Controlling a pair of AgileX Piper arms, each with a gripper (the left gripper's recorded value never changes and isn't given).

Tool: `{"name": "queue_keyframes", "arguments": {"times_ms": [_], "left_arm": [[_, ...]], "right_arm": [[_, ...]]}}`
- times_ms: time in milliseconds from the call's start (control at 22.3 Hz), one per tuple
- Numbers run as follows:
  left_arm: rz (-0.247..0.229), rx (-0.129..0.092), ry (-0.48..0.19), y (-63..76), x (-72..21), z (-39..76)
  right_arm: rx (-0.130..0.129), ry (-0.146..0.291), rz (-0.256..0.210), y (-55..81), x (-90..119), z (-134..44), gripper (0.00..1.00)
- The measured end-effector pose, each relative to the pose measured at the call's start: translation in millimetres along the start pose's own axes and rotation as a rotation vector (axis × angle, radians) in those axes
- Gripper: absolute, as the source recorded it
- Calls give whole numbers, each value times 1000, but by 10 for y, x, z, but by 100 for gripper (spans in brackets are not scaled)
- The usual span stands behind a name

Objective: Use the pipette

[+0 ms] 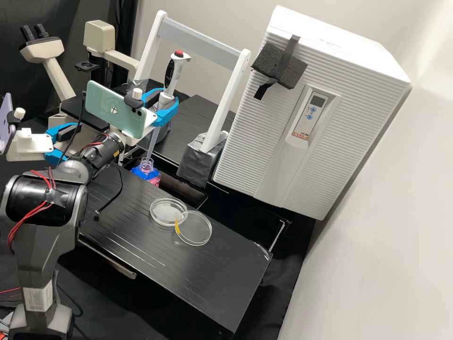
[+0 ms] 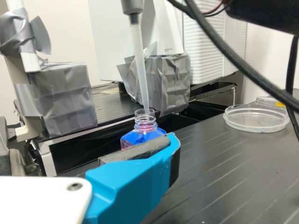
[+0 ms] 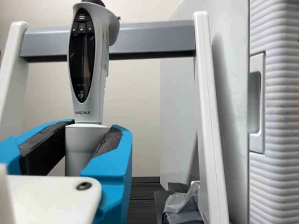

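Plastic, hard and smooth, makes up the pipette (image 3: 88, 70): a grey-white handle with a glossy dark front panel and a red button on top, narrowing to a long clear tip (image 2: 140, 70). It is held upright above the back of the bench (image 1: 212, 278). The padded blue fingers of the right gripper (image 1: 163, 106) are clamped on its round lower barrel. The tip reaches down into the open neck of a small clear bottle (image 2: 145, 128) of pink liquid.

I judge the pipette light but top-heavy and slick. The barrel just under the handle, where the pads bite, is the sound place to hold it. The thin tip would likely flex or snap if pushed sideways against the bottle's rim. The bottle looks light too and could tip over.

The left gripper (image 1: 60, 141) sits left of the bottle without touching it, and its fingers seem to stand apart with nothing between them. Nearer, two shallow round clear dishes (image 1: 167, 211) lie overlapping on the ribbed black top.
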Motion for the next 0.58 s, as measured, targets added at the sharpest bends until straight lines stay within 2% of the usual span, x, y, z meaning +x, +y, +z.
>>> {"name": "queue_keyframes", "arguments": {"times_ms": [270, 494, 584], "left_arm": [[-32, -2, 6, -64, -41, -6], [-32, -4, 4, -64, -39, 2], [-32, -4, 4, -64, -39, 2]], "right_arm": [[-7, -17, -19, -117, 14, 73, 0], [-11, -22, -16, -155, 0, 116, 0], [-18, -32, -30, -196, -18, 157, 0]]}}
